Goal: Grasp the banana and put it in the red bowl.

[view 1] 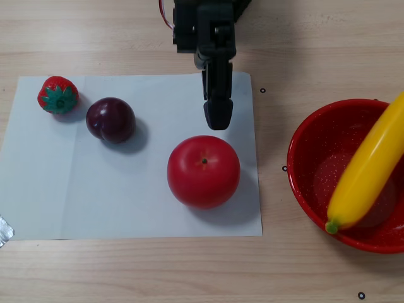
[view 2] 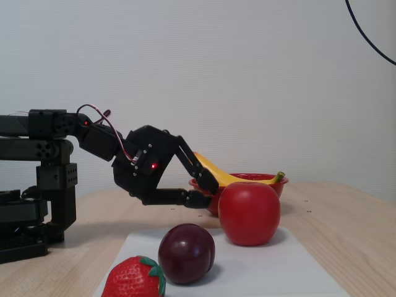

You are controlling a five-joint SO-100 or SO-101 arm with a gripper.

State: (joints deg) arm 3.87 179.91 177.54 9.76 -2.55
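Note:
The yellow banana (view 1: 366, 170) lies tilted in the red bowl (view 1: 303, 139) at the right. Its greenish stem end rests over the bowl's near rim and its other end runs off the frame. In the fixed view the banana (view 2: 218, 174) lies across the bowl (view 2: 253, 177) behind the apple. My black gripper (view 1: 218, 120) hangs over the white sheet, just behind the red apple and well left of the bowl. In the fixed view the gripper (view 2: 206, 190) has its fingertips together and holds nothing.
A red apple (view 1: 203, 171) sits on the white paper sheet (view 1: 76, 189) just in front of the gripper. A dark plum (view 1: 110, 119) and a strawberry (view 1: 58, 95) lie further left. A foil scrap (view 1: 3, 230) is at the left edge. The arm's base (view 2: 31, 185) stands left.

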